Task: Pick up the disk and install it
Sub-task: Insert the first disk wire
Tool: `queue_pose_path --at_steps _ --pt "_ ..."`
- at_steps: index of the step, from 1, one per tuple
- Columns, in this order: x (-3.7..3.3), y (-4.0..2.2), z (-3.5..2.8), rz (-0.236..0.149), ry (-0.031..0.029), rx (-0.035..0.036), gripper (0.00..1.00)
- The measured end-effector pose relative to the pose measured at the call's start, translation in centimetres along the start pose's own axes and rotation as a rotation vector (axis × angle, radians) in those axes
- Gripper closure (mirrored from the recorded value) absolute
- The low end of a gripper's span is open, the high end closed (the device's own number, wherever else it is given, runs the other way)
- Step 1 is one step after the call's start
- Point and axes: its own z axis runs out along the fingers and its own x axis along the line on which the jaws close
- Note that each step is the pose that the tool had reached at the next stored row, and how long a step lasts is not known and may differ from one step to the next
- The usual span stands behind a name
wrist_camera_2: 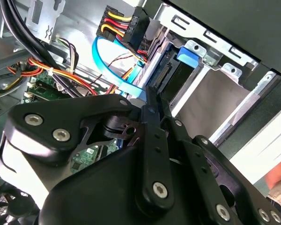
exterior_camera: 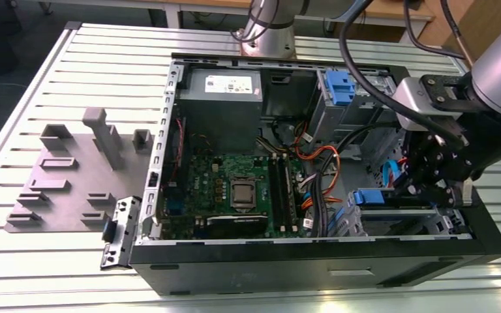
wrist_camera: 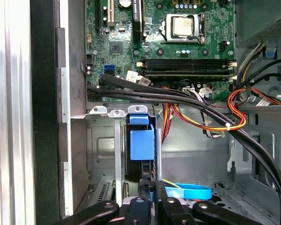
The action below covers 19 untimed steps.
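Note:
The disk [exterior_camera: 375, 197] sits on edge in the grey drive cage [exterior_camera: 407, 222] at the case's corner on the exterior view's right; its blue carrier tab [wrist_camera: 142, 140] shows from above. In the second wrist view its connector end [wrist_camera_2: 166, 70] and a blue piece of the carrier [wrist_camera_2: 189, 55] show in the cage. My gripper [exterior_camera: 438, 189] hangs over that cage. Its two black fingers [wrist_camera: 146, 199] are pressed close together, with their tips right at the disk's end; the gripper [wrist_camera_2: 148, 96] looks shut, with nothing between the fingers.
The open black case [exterior_camera: 320, 261] lies on a slatted table. Inside are the motherboard [exterior_camera: 233, 189], the grey power-supply box [exterior_camera: 224, 85], another blue-tabbed caddy [exterior_camera: 339, 83], and black, orange and blue cables [wrist_camera: 201, 117] beside the cage. A grey fixture plate [exterior_camera: 76, 176] lies on the exterior view's left.

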Motion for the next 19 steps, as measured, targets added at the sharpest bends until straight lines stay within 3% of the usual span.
queue_pose_path --at_steps 14,17,18,19 --pt "0.01 0.0 0.25 0.0 -0.0004 0.0 0.84" --pt "0.01 0.0 0.26 0.0 -0.0004 0.0 0.83" --pt "0.01 0.0 0.25 0.0 -0.0002 0.0 0.76" --pt "0.01 0.0 0.24 0.0 0.0 0.0 0.76"
